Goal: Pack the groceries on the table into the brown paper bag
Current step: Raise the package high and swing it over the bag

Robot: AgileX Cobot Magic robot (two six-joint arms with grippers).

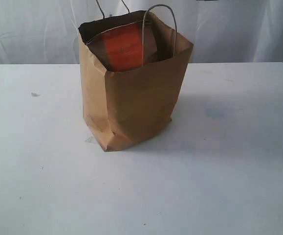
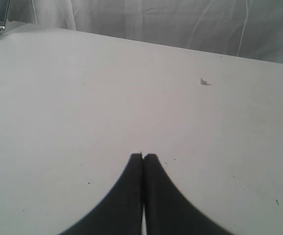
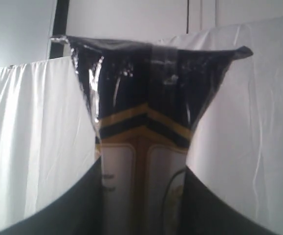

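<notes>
Grippers are absent from the exterior view, where the brown paper bag (image 1: 131, 107) is seen upright on the white worktop (image 1: 219, 186), just toward 12 o'clock from centre. The brown pouch with orange label (image 1: 124, 46) is lodged in its open mouth.

In the left wrist view, the left gripper (image 2: 142, 156) is shown pressed together and empty over bare worktop.

In the right wrist view, the long dark pasta packet (image 3: 146, 98) is pinched by the right gripper (image 3: 143, 196) against white drapes (image 3: 33, 137).

Carrying the packet is judged the step in hand. Next it must be brought over the bag's mouth, clear of the handles (image 1: 158, 24), lowered beside the pouch and released.
</notes>
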